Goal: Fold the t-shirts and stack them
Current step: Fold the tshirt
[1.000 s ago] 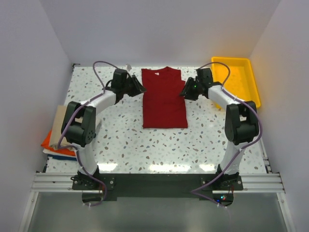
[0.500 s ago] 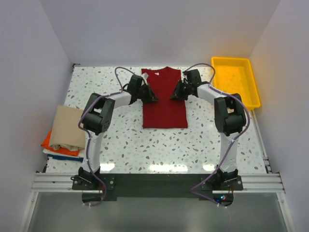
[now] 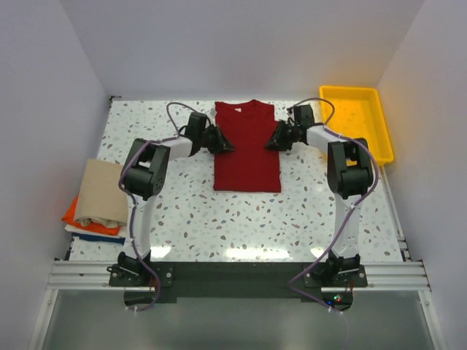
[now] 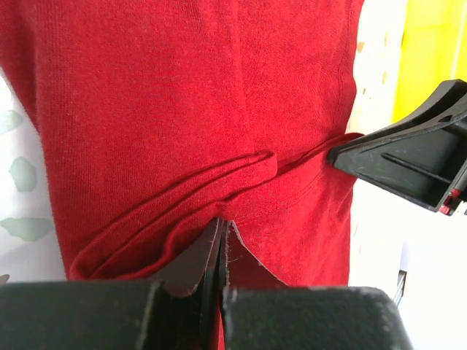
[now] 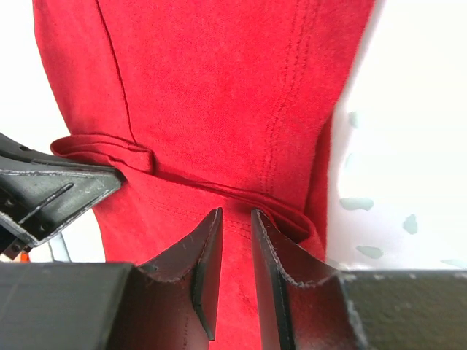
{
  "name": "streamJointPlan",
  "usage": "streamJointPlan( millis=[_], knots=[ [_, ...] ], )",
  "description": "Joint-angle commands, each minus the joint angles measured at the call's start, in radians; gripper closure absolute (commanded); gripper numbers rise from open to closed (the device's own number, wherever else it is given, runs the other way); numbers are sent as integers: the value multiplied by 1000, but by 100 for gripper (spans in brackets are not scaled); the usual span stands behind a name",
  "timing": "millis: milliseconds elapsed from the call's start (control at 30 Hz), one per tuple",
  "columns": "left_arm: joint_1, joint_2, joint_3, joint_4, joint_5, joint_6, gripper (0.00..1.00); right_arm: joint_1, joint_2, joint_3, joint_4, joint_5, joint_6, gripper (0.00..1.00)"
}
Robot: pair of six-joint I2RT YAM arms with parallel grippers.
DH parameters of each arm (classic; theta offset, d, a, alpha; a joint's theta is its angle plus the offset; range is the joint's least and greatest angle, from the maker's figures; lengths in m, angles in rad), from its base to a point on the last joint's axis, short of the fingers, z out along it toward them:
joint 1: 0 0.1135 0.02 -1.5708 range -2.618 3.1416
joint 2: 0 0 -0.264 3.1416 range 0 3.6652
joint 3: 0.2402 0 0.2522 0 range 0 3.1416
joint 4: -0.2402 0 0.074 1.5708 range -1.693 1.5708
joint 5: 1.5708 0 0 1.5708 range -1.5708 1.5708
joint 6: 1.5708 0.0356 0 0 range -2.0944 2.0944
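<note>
Nearest on the worktop [image 3: 219, 219], off by the left edge, there's the folded stack [image 3: 98, 197]: tan on top, with orange and blue peeking out underneath. My guess is that's where the finished shirts get parked, out of the arms' way.

Further back, the dark red t-shirt [image 3: 246, 160] lies flat in the middle. It's a long narrow rectangle with the collar pointing at the far wall, so the sleeves look tucked in already.

The arms come at it from opposite sides, about level with the upper half. The left tool [image 3: 225, 146] is clenched right on the shirt's left edge, and its wrist view shows the fingers pressed together with red cloth bunched at the tips. The right tool [image 3: 271, 144] sits on the right edge. Its fingers have a slim gap with red showing through, and I honestly can't tell whether cloth is pinched in there.

A raised crease runs straight across between the two tools, which makes sense if they're setting up the cross fold.

The yellow tray [image 3: 357, 120] sits in the far right corner, not involved.
</note>
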Motion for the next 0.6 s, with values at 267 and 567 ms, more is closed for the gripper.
streamJointPlan(
  millis=[267,567],
  knots=[
    [91,-86,-10,92,76,-2,79,-69,-23,71,-28,-72,13,67],
    [126,-316,-122,43,17,10,54,-74,-226,-43,-53,-35,21,64]
  ],
)
